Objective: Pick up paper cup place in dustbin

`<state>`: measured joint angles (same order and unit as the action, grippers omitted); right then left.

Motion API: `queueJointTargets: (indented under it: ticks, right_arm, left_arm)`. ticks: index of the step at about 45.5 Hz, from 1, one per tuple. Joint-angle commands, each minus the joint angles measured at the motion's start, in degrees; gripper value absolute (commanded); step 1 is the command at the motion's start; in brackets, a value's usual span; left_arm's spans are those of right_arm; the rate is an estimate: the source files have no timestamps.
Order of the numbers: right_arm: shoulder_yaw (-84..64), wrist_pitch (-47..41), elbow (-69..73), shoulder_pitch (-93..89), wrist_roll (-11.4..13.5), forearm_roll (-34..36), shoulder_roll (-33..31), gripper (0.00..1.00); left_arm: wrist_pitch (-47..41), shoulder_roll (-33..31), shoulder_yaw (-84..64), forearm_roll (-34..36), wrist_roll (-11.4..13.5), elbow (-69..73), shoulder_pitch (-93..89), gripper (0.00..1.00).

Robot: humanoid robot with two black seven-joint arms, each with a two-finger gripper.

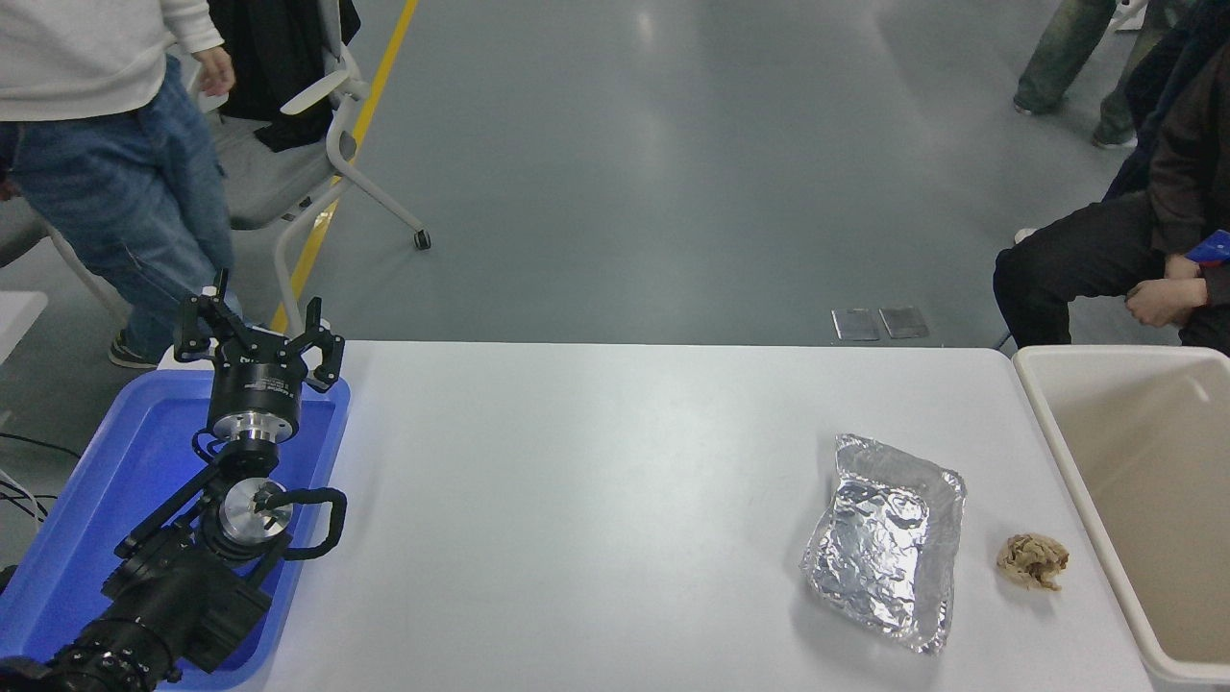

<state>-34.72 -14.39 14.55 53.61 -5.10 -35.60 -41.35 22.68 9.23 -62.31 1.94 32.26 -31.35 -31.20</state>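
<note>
The paper cup is out of view. The dustbin (1105,353), a large cream-white bin with a beige inside, stands at the table's right edge, and no cup shows in the part of it I can see. My left gripper (258,322) is parked at the lower left over a blue tray, open and empty. My right arm and gripper are out of view.
A crinkled silver foil tray (889,538) and a crumpled brown paper wad (1033,560) lie on the white table (577,500) near the bin. The blue tray (86,500) is at the left. A person sits at the far right (1134,259); another stands at the far left (115,144) by a chair.
</note>
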Motion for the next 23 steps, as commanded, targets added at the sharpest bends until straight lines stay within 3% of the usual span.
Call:
queueJointTargets:
  ticks: [1,15,16,18,19,20,23]
  right_arm:
    - [5.36,4.19,-5.24,-11.69,0.09,7.12,7.68,0.0]
    - [6.86,7.01,-5.06,-12.74,-0.09,7.66,9.62,0.0]
    - [7.12,7.01,-5.15,-12.74,-0.09,7.66,9.62,0.13]
    - [7.65,7.09,-5.15,-12.66,-0.09,7.66,9.62,0.64]
    - [7.82,7.09,-5.06,-12.57,-0.09,7.66,9.62,0.85]
    - [8.0,6.92,-4.98,-12.57,-0.18,7.74,9.53,0.97]
    - [8.09,6.74,-4.89,-12.39,-0.18,7.74,9.44,1.0]
  left_arm:
    - [0.0,0.0,0.0,0.0,0.0,0.07,0.0,0.99]
    - [0.0,0.0,0.0,0.0,0.0,-0.02,0.0,0.99]
    - [0.0,0.0,0.0,0.0,0.0,0.07,0.0,0.99]
    - [0.0,0.0,0.0,0.0,0.0,0.07,0.0,0.99]
    - [0.0,0.0,0.0,0.0,0.0,-0.02,0.0,0.99]
    - [0.0,0.0,0.0,-0.09,0.0,0.07,0.0,0.99]
    - [0.0,0.0,0.0,0.0,0.0,-0.02,0.0,0.99]
